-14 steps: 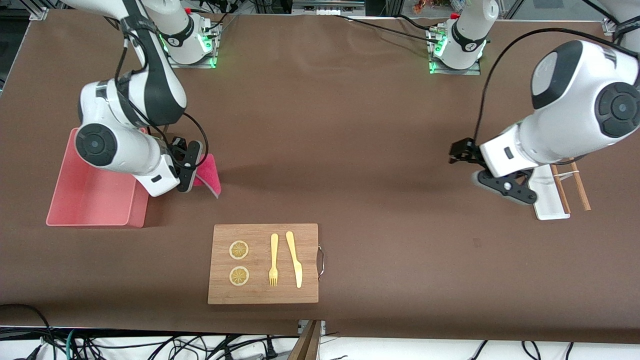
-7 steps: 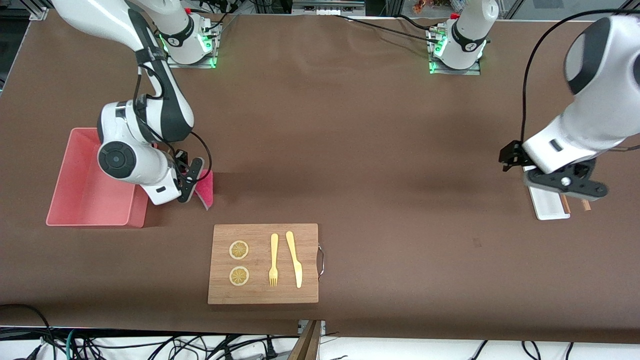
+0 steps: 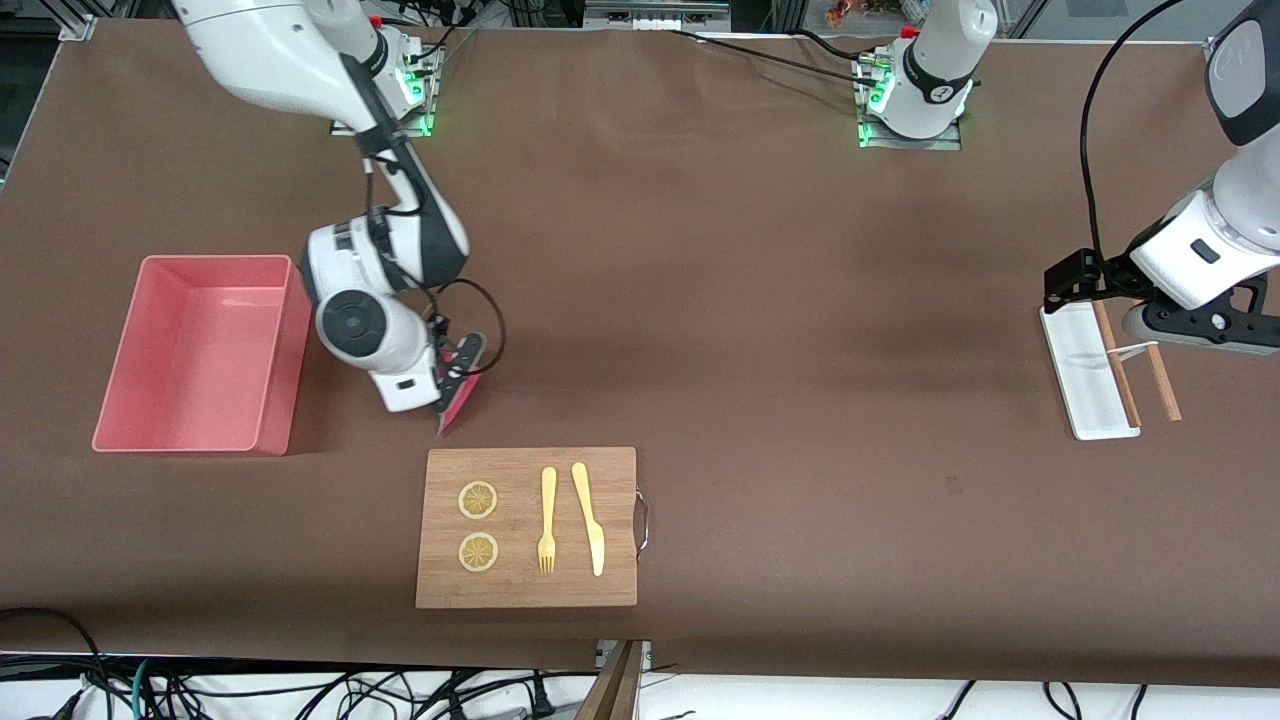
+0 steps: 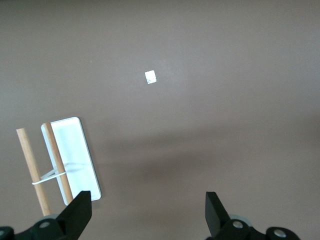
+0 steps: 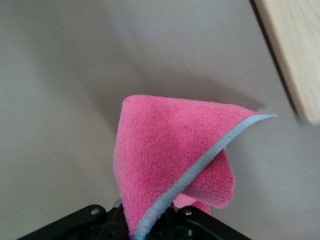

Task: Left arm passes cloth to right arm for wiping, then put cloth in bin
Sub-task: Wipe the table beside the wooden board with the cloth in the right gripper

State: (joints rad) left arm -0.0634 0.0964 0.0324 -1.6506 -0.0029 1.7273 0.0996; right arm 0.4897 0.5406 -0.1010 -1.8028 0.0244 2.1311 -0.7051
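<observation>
**Right gripper holds the cloth over the table between bin and board**

The brown table [image 3: 760, 300] spans the view. The salmon bin [image 3: 282, 340] stands at the right arm's end. The wooden board [image 3: 526, 560], nearer the front camera, carries two lemon slices [image 3: 478, 499], a fork [image 3: 547, 520] and a knife [image 3: 588, 518]. The white tray [image 3: 1085, 385] lies at the left arm's end. The right gripper [image 3: 452, 385] is clamped on the cloth [image 5: 170, 165], which hangs over bare table. The left gripper [image 4: 145, 220] waits over the tray, fingers spread.

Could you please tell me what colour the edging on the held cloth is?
Light blue-grey edging on the small pink fabric cloth, best seen in the right wrist view.
</observation>
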